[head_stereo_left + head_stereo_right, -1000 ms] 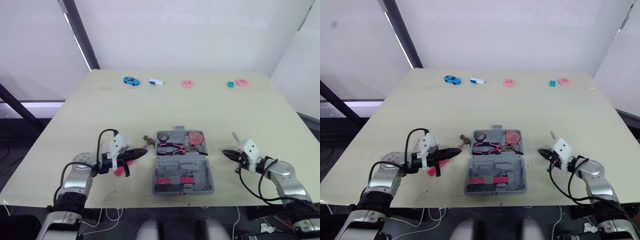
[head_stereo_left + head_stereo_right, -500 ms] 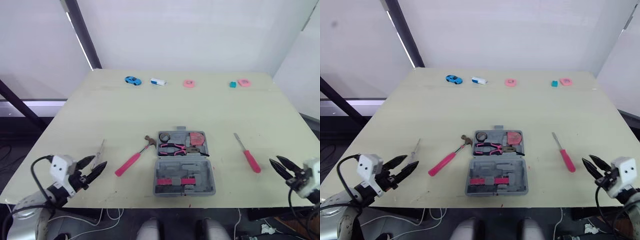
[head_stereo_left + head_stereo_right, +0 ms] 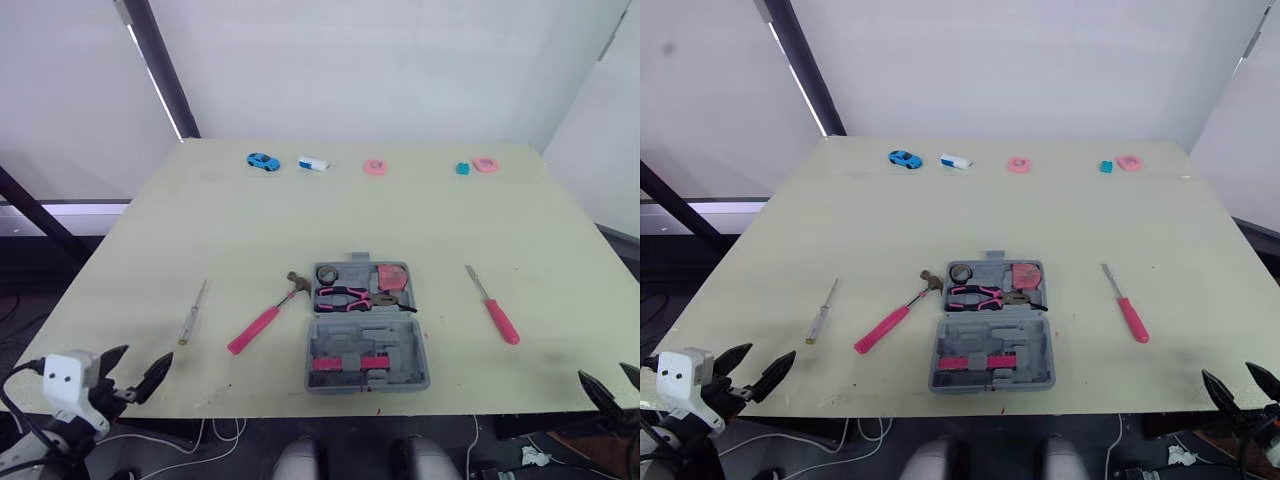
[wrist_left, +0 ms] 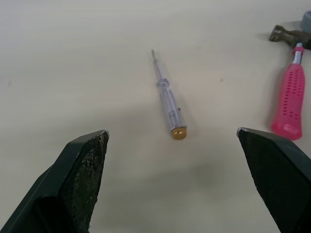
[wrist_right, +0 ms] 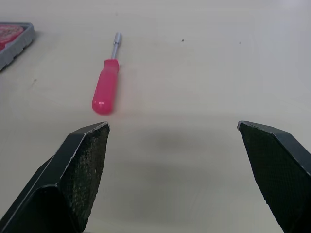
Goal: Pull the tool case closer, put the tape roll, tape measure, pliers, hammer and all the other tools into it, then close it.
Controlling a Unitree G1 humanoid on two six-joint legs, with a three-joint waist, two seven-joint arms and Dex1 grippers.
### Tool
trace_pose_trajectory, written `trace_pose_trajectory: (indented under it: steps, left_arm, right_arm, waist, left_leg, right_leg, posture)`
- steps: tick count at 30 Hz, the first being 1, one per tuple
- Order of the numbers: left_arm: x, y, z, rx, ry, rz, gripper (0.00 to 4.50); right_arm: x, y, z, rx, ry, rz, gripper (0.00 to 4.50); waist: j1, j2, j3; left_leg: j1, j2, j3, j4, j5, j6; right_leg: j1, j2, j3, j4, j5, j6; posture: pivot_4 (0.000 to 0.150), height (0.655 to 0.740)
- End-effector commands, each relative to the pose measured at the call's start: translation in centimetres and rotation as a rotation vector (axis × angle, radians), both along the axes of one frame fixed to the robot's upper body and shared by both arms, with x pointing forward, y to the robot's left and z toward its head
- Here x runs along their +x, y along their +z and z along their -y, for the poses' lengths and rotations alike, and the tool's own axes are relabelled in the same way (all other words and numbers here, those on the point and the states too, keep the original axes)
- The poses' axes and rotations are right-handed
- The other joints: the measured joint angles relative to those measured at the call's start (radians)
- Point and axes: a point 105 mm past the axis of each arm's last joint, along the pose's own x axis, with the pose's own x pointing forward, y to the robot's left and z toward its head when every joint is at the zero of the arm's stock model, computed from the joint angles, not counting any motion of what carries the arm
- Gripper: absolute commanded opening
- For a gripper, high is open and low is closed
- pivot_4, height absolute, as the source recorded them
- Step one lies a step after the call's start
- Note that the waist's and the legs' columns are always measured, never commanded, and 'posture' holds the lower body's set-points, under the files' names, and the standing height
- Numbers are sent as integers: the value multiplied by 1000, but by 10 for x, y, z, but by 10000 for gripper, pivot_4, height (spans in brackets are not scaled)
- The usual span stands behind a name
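Both grippers spread wide, empty. Left gripper [image 3: 148, 353] sits over the table's [image 3: 350, 215] front-left corner, facing the clear screwdriver [image 4: 169, 104]. Right gripper [image 3: 1226, 369] sits over the front-right corner, facing the pink screwdriver [image 5: 106, 85]. Tool case [image 3: 365, 350] lies open centre-front, its front half near the table edge. Tape roll [image 3: 327, 272], pliers [image 3: 355, 296] and tape measure [image 3: 392, 276] are in the back half. Hammer [image 3: 265, 318] lies diagonally just left of the case, head by its back-left corner, contact unclear. Bare table flanks the case. Blue toy car [image 3: 262, 161] at the far edge.
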Motion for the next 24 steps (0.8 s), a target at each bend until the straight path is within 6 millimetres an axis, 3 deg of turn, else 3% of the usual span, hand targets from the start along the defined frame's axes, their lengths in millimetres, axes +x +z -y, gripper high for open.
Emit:
trace_pose_trajectory:
  steps: [1, 5, 8, 13, 20, 24]
  left_arm:
    - [-1, 10, -5, 17, 19, 44, 45000]
    - [3, 11, -2, 16, 31, 43, 45000]
    - [19, 19, 5, -44, 81, 83, 45000]
    - [44, 24, 13, -68, 181, 93, 45000]
    - [62, 14, 23, -65, 261, 38, 45000]
    - [70, 9, 31, -72, 282, 20, 45000]
  right_arm:
    - [-2, 11, 6, -28, -7, 45, 44248]
    - [5, 18, -4, -25, 86, 75, 44248]
    - [21, 29, -18, -44, 198, 85, 44248]
    - [53, 68, -67, -8, 501, 181, 44248]
    - [55, 85, -121, -86, 926, 210, 44248]
    - [61, 94, -142, -132, 1069, 244, 44248]
  waist:
    - [0, 0, 0]
    - [-2, 0, 0]
    - [0, 0, 0]
    - [-1, 0, 0]
    - [3, -2, -1]
    - [6, -3, -1]
  left_leg:
    - [0, 0, 0, 0, 0, 0]
    - [0, 0, 0, 0, 0, 0]
    - [0, 0, 0, 0, 0, 0]
    - [0, -1, 0, 2, 1, 1]
    - [-1, -3, 1, -1, 2, 4]
    - [-1, -5, 1, 1, 2, 4]
  right_leg:
    - [0, 0, 0, 0, 0, 0]
    - [0, 0, 0, 0, 0, 0]
    - [0, 0, 0, 0, 0, 0]
    - [1, 1, 1, 1, 1, -1]
    - [2, 5, 0, 0, 3, -6]
    - [3, 5, -1, 0, 3, -6]
  posture:
    - [1500, 7395]
    - [1500, 7395]
    - [1500, 7395]
    - [1500, 7395]
    - [1500, 7395]
    - [1500, 7395]
